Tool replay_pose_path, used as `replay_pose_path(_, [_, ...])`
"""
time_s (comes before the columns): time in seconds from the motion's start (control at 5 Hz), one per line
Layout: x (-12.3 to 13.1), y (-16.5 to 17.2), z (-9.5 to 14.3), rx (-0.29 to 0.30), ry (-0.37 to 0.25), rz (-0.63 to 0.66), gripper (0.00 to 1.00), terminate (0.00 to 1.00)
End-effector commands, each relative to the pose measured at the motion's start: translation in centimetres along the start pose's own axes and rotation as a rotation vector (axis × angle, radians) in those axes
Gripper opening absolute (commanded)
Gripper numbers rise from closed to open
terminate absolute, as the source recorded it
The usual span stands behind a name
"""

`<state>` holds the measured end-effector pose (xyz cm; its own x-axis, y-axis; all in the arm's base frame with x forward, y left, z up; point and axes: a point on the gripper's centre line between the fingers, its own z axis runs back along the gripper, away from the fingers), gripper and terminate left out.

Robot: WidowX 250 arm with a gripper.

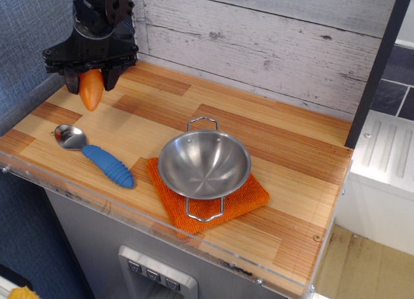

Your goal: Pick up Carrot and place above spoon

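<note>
The small, smooth orange toy carrot (91, 96) hangs tip-down, long axis near vertical, clamped between the black jaws of the gripper (90, 80), over the wooden surface (284, 156) just behind the silver-bowled, blue-handled spoon (94, 154), so the release looks close.

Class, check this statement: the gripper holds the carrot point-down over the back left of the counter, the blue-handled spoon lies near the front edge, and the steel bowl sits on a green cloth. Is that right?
Not quite. The cloth under the steel bowl is orange, not green, as observation.image shows. The rest stands: the gripper holds the carrot point-down over the back left of the counter, and the blue-handled spoon lies near the front edge.
</note>
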<state>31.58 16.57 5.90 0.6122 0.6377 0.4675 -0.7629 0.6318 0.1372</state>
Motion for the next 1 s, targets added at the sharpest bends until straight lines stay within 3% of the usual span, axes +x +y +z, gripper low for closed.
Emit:
replay_pose_path(0.0, [1.6, 0.9, -1.4, 0.001, -0.011, 0.029, 0.0, 0.0])
replay_pose_path(0.6, [1.2, 2.0, -4.5, 0.021, 0.082, 0.038, 0.0, 0.0])
replay_pose_path(0.8, [1.0, 2.1, -4.3, 0.036, 0.118, 0.075, 1.0, 0.0])
